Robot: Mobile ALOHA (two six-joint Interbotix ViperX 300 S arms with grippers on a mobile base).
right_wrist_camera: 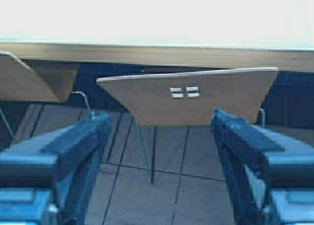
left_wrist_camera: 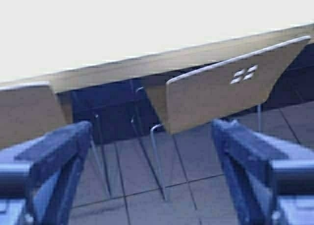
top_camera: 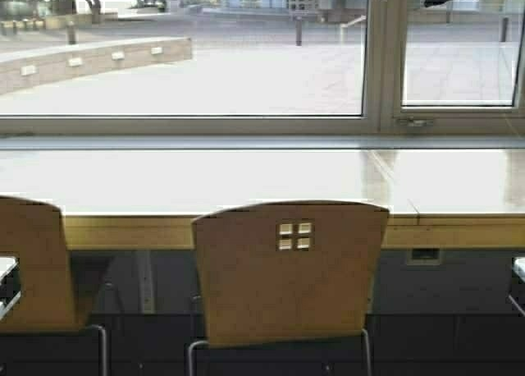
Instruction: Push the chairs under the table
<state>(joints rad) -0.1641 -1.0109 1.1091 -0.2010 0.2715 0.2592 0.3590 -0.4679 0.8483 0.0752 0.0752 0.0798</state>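
We see two chairs (top_camera: pixel 289 269) (top_camera: pixel 31 265) at the surface (top_camera: pixel 246 179), both our hands (left_wrist_camera: pixel 152 171) (right_wrist_camera: pixel 162 166) wide open, holding nothing.

You have 2 light tan plywood chairs: the centre chair (top_camera: pixel 289 269) shows a pattern of 4 small square cutouts, pale against the wood, on thin silver legs; the left chair (top_camera: pixel 33 265) matches in tan. Your table (top_camera: pixel 246 183) has a pale glossy top and yellowish wood edge. The floor (right_wrist_camera: pixel 167 185) is dark grey tile.
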